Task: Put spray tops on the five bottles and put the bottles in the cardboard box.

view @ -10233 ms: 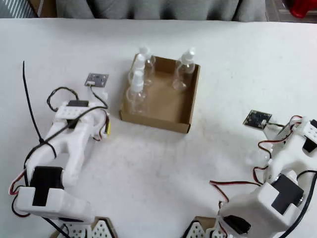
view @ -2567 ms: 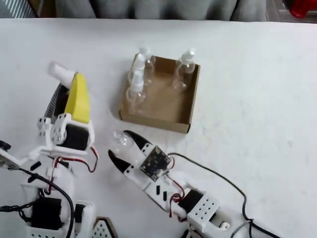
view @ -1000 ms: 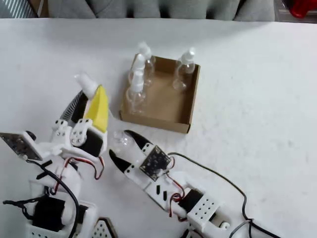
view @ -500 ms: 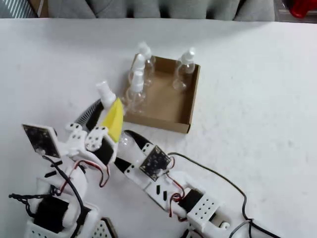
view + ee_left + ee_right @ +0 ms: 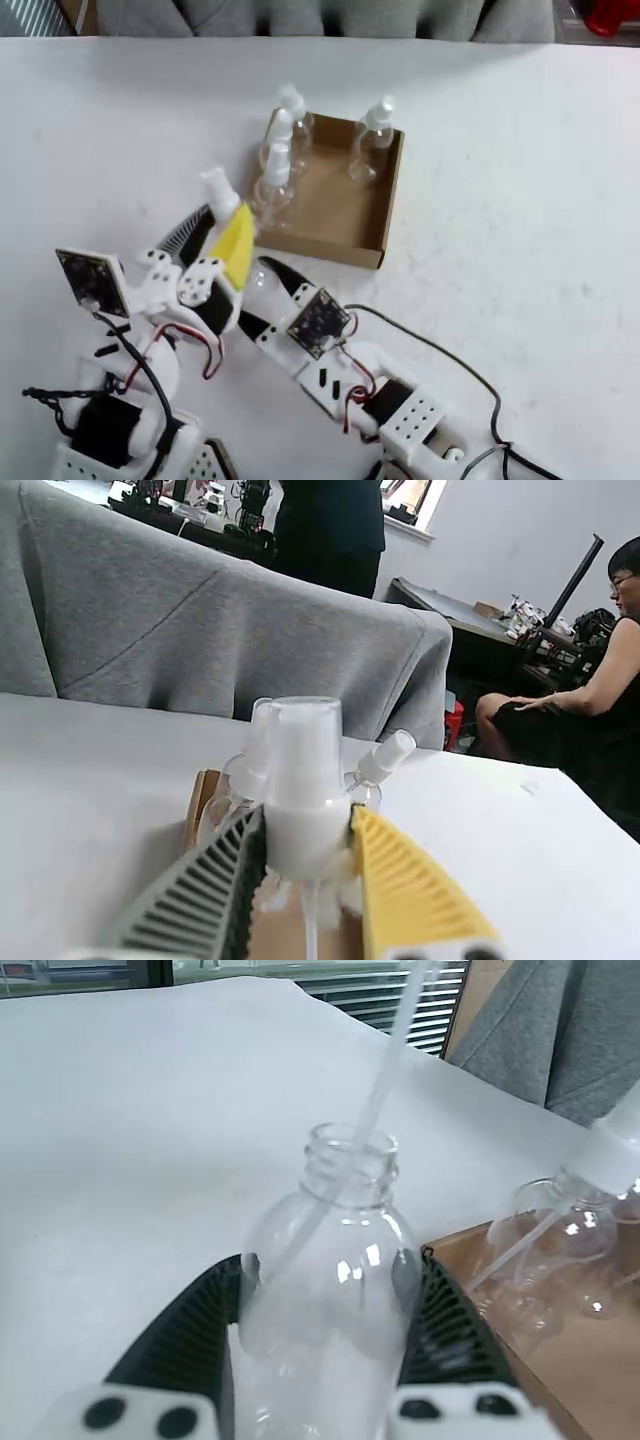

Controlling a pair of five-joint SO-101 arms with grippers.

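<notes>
Jaws seemingly snug: bottle (image 5: 325,1260), spray top (image 5: 305,770)

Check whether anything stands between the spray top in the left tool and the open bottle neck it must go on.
Nothing visible does: the tube of the spray top runs straight into the open neck of the bottle in the right tool.

Nothing here can be read: no word, label, number or sign. The cardboard box (image 5: 392,195) has plain brown walls, and the bottles (image 5: 365,150) standing in it are clear and bare. The small circuit board (image 5: 318,322) near the box, on the right arm's wrist, carries marks too small to make out.
</notes>
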